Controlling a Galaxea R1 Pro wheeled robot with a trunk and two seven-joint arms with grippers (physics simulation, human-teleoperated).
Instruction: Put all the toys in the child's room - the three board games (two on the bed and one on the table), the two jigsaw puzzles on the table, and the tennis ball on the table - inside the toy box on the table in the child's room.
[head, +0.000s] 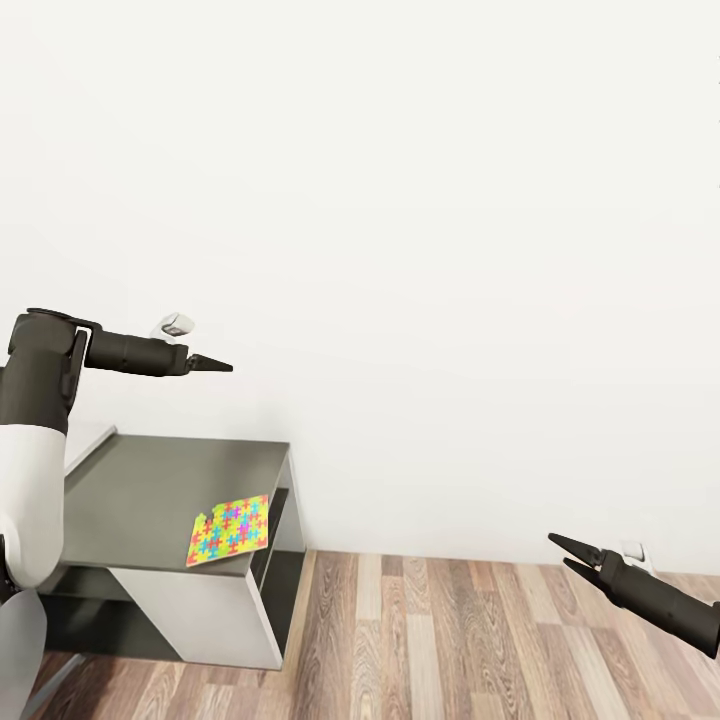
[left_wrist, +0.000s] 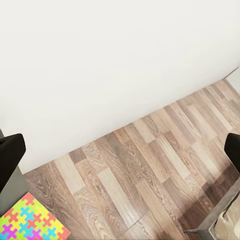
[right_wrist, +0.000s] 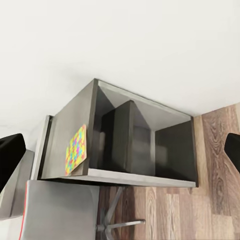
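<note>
Reaching out over the dark side unit, L hand sits high, fingers wide open, seen edge-on in head view, nothing held. L wrist view shows it: finger pads at both frame edges, wide gap. R hand low at robot's right, over the wood floor, two fingers slightly parted, empty; R wrist view shows fingertips far apart at frame edges.

One jigsaw puzzle lies flat on the dark grey tabletop, at its front right corner, edge right at the rim. Below and a bit right of L hand, well apart from it vertically. Well apart from R hand too, which is off to the puzzle's right.

Same puzzle in L wrist view & R wrist view. R wrist view: unit has open compartments w/ a divider, and a chair base on floor beside it. White wall behind.
</note>
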